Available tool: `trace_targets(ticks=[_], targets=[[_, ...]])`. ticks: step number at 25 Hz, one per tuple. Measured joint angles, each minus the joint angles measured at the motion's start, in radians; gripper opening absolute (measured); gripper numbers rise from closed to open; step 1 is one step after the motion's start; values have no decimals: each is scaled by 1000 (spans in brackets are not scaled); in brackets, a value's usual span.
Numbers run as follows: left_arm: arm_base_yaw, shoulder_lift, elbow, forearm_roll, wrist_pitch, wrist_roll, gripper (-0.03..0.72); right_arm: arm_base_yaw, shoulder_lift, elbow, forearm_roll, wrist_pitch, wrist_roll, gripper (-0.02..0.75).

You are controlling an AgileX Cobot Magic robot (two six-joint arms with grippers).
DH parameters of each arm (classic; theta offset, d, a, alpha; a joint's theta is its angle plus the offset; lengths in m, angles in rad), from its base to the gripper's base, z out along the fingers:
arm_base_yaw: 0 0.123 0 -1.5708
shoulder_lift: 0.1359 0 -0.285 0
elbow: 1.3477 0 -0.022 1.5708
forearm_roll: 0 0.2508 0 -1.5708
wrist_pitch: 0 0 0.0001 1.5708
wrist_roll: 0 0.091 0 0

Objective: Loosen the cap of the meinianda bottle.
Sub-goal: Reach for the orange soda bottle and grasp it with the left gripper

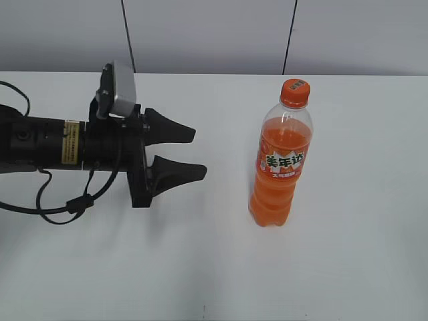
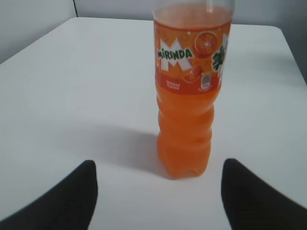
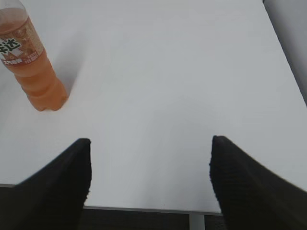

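The exterior view looked down at a slant over the white table (image 1: 348, 267), while each wrist view faced forward between its own spread claw tips, and all three shared the meinianda bottle (image 1: 281, 160), ahead of the left gripper (image 2: 158, 201) and far front-left of the right gripper (image 3: 149, 187).

meinianda bottle (image 1: 281, 160): upright on table, orange soda, orange label | cap (image 1: 295, 92): orange, on the neck

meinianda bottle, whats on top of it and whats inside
An orange cap sits on the meinianda bottle, with no gripper touching it. Inside is orange soda nearly up to the neck. The label hides part of the liquid.
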Motion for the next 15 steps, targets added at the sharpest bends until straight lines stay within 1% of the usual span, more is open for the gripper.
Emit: trace_targets(ticks=[5, 11, 15], targets=[[-39, 70, -71, -2, -15, -25, 496, 0, 0, 0, 0, 0, 0, 577], [-101, 148, -155, -1, -27, -82, 519, 0, 0, 0, 0, 0, 0, 577], [-133, 192, -213, 0, -28, -96, 521, 0, 0, 0, 0, 0, 0, 577]])
